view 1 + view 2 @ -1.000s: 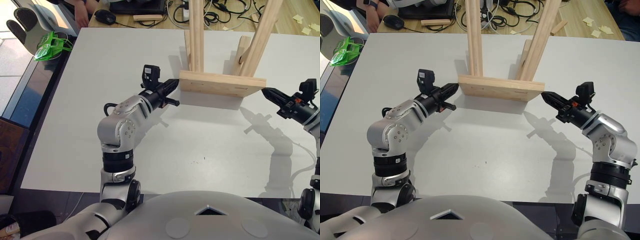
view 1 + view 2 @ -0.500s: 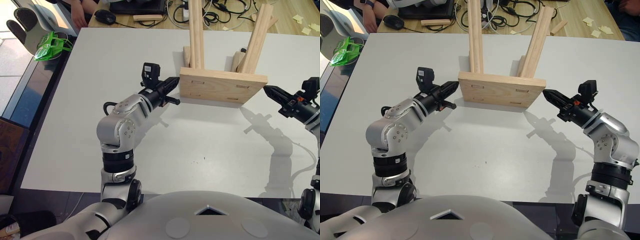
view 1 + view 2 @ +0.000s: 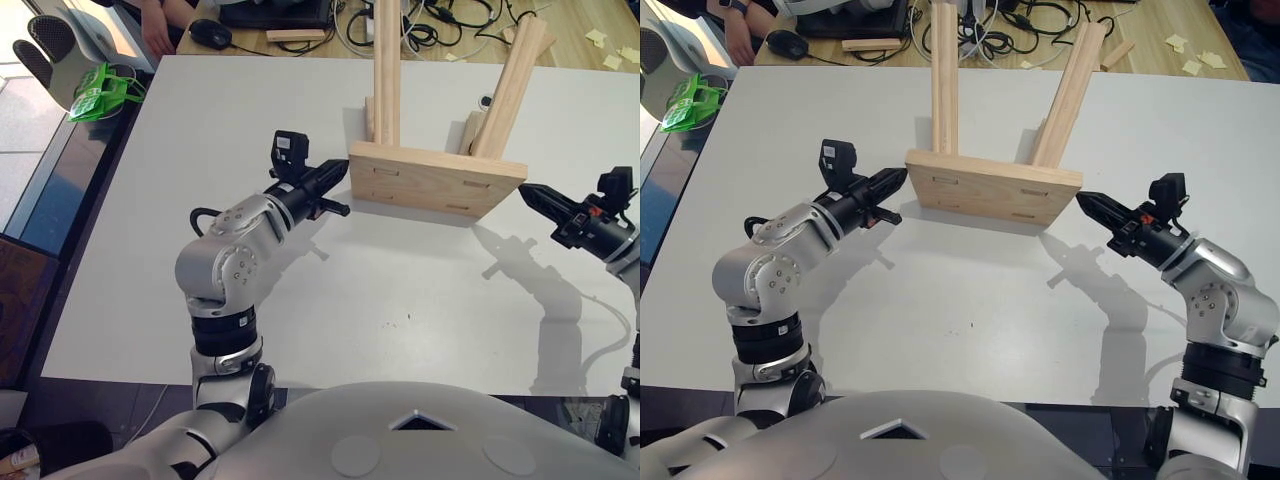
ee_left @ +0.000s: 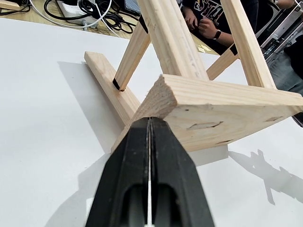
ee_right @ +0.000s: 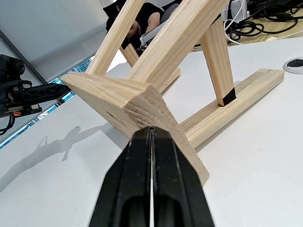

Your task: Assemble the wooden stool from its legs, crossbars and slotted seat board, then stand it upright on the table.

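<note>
Stool (image 3: 435, 180) rests tipped on the table (image 3: 250, 100), with left gripper (image 3: 335, 172) and right gripper (image 3: 530, 193), both clenched empty, tips against opposite seat ends.

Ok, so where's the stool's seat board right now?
In the head views the seat board is tilted over the far middle of the white table, right between the left hand and the right hand.
</note>
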{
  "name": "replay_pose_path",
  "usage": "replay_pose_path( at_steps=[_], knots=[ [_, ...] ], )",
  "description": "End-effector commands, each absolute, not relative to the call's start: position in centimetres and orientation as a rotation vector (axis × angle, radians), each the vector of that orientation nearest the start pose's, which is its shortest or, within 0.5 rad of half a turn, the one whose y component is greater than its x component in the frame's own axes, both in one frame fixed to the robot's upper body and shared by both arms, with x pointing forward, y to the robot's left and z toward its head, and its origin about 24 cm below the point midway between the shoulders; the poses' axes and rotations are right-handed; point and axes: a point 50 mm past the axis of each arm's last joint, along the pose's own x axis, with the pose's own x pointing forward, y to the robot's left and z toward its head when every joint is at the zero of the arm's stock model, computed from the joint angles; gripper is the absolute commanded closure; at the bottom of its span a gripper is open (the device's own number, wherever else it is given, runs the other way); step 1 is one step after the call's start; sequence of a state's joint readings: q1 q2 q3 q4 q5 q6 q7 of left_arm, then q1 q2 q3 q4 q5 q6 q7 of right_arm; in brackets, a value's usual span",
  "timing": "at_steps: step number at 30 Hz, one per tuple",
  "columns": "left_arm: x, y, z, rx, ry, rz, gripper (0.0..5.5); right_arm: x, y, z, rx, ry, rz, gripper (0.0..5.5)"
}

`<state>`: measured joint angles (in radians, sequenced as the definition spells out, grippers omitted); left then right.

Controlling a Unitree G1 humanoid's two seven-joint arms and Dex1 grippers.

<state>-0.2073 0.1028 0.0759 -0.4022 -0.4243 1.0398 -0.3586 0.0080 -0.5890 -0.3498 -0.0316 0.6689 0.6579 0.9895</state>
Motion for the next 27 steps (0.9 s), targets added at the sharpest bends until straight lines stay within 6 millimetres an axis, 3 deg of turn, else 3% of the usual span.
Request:
replay_pose_path(
  at_steps=[1,11,20,27],
  knots=[
    [23.8,9.3,10.9,-0.370,0.399,-0.886,5.45,21.3,-24.1,8.6,0.431,0.287,0.893,5.50],
    [21.3,11.7,10.1,-0.351,0.477,-0.896,5.45,19.2,-24.7,8.1,0.463,0.320,0.838,5.50],
    [22.9,12.7,11.6,-0.331,0.388,-0.850,5.45,19.5,-25.3,8.2,0.453,0.300,0.800,5.50],
    [22.3,12.5,11.5,-0.342,0.390,-0.853,5.45,19.6,-25.7,8.1,0.443,0.299,0.778,5.50]
  ],
)
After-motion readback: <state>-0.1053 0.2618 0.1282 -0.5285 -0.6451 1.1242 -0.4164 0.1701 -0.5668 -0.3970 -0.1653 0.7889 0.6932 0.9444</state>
